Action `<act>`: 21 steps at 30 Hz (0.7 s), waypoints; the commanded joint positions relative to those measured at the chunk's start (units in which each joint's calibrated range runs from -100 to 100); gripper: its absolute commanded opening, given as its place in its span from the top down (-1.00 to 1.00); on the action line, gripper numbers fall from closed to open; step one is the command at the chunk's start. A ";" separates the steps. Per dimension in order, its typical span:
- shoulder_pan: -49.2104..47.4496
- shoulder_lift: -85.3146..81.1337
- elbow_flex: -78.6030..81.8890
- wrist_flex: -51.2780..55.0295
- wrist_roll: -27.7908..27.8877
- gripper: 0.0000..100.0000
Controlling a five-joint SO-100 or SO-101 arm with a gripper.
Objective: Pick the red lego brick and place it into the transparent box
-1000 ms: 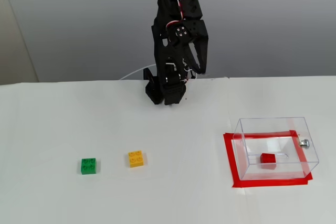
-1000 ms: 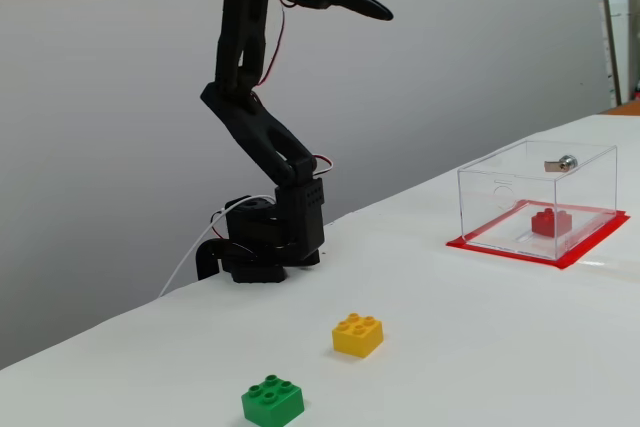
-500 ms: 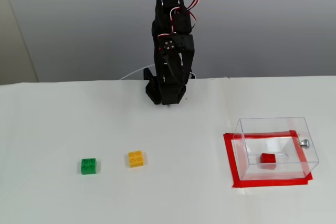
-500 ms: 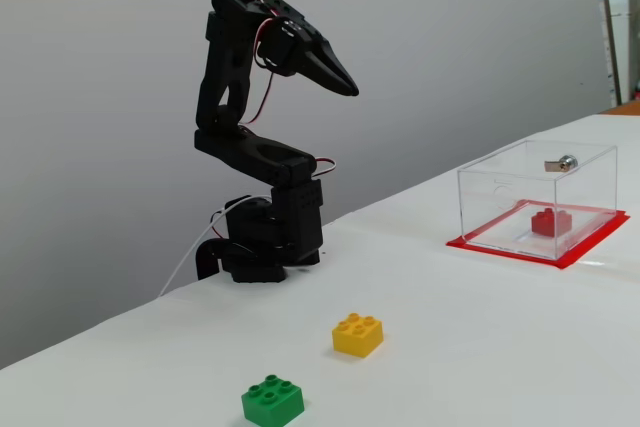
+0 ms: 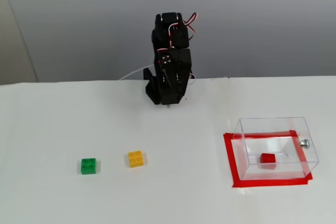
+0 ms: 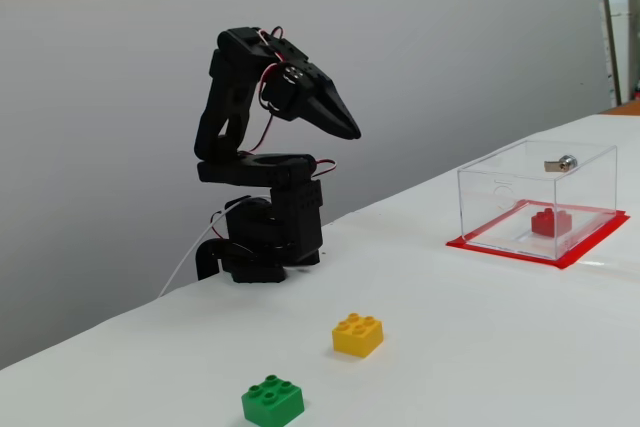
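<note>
On the white table [image 5: 63, 129], the green brick [image 5: 88, 166] lies farthest left in a fixed view, near the front edge, and the yellow brick [image 5: 136, 159] sits just to its right, apart from it; in another fixed view the green brick [image 6: 272, 401] is nearest the camera and the yellow brick [image 6: 357, 335] lies a little farther back and to the right. Behind them, at the far edge of the table against the grey wall [image 5: 262, 19], stands the black arm [image 5: 167, 72], folded over its base, with red and white wires looping at its top. Its fingers [image 6: 350, 130] come together into a pointed tip that slants down and to the right in the side-on fixed view; they are clenched with nothing between them, well above the table and well apart from every brick. A thin white cable [image 6: 190, 252] trails from the base down over the far table edge. To the right lies the transparent box [image 5: 302, 156], standing inside a frame of red tape [image 5: 229, 161] stuck to the table, with a small silver knob [image 5: 304, 142] on its right wall. The red lego brick [image 5: 268, 158] rests on the floor of the box, roughly in its middle, studs up, as the side-on view also shows [image 6: 551, 222].
</note>
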 commanded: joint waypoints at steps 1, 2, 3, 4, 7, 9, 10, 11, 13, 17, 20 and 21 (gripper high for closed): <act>1.87 -2.84 3.90 -0.99 -0.15 0.97; 3.05 -3.95 5.17 -1.51 -0.15 0.97; 4.31 -5.05 6.53 -2.73 -0.15 0.97; 5.79 -6.32 8.33 -4.29 -0.10 0.97; 7.49 -8.95 13.67 -7.86 0.37 0.97; 7.93 -10.56 16.74 -10.21 0.42 0.97; 7.93 -11.24 18.10 -11.52 0.42 0.97; 8.01 -11.84 19.64 -12.82 0.37 0.97; 8.01 -12.01 22.71 -15.17 0.27 0.97; 8.08 -12.01 29.58 -20.57 0.01 0.97; 8.08 -12.01 35.19 -25.53 0.01 0.97; 8.08 -12.09 37.54 -27.62 0.01 0.97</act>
